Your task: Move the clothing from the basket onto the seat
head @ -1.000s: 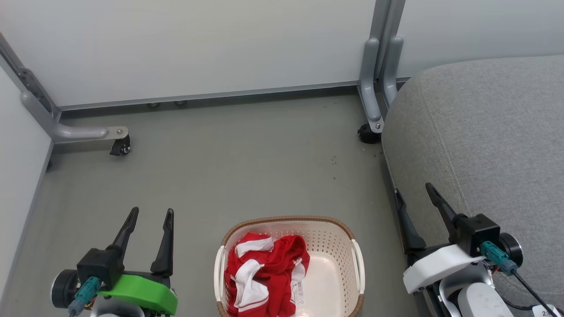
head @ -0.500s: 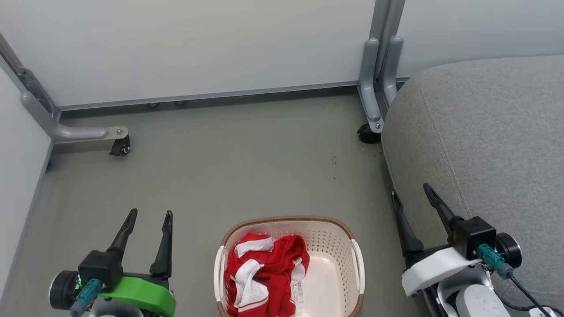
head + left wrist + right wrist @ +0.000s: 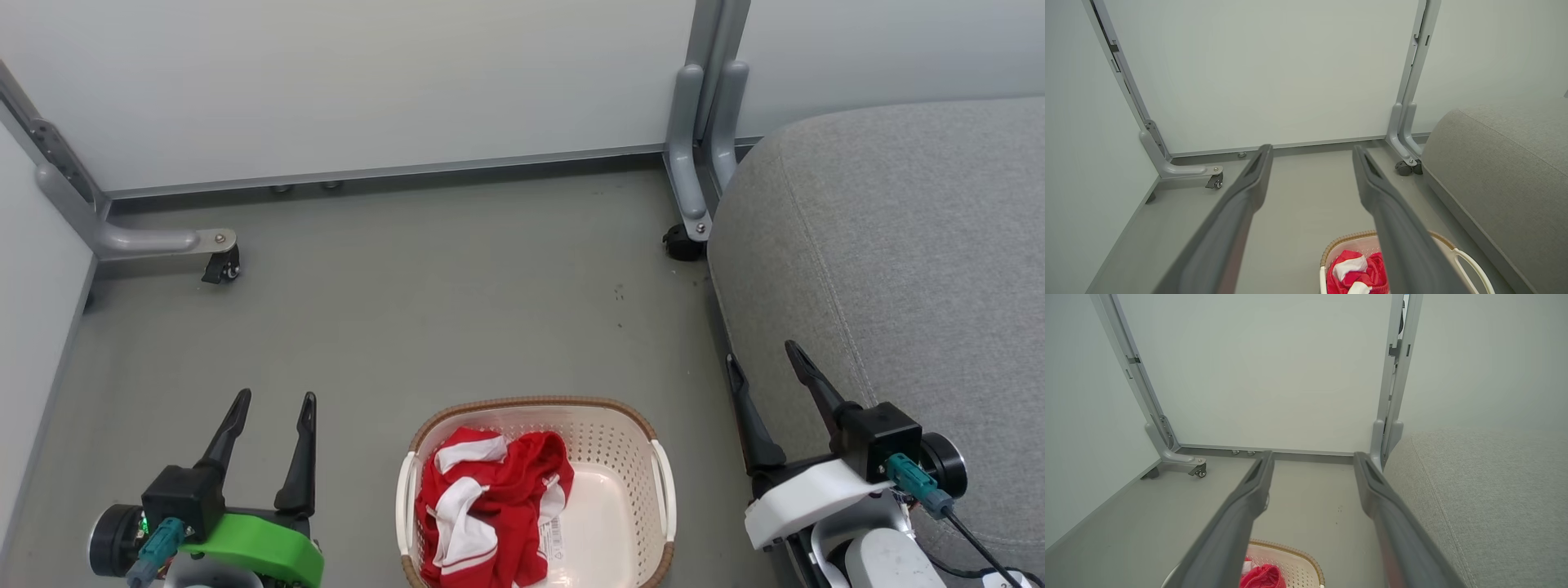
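Note:
The red shorts with white panels [image 3: 490, 506] lie crumpled in the left half of the cream perforated basket [image 3: 620, 445], which stands on the floor at the bottom centre. Its brown rim [image 3: 1349, 237] and the red cloth [image 3: 1359, 273] peek out in the left wrist view, and again in the right wrist view as rim [image 3: 1290, 549] and cloth [image 3: 1261, 577]. My left gripper [image 3: 273, 400] is open, left of the basket, holding nothing. My right gripper [image 3: 763, 355] is open too, right of the basket, beside the grey seat [image 3: 898, 245].
White partition panels close the back and left. Their grey metal feet with castors stand at the back left [image 3: 216, 265] and beside the seat's corner [image 3: 682, 241]. Bare grey floor [image 3: 424, 310] stretches between the basket and the panels.
Both grippers have stayed at about the same place in the head view and the picture has shifted a little. The shorts and basket lie as before.

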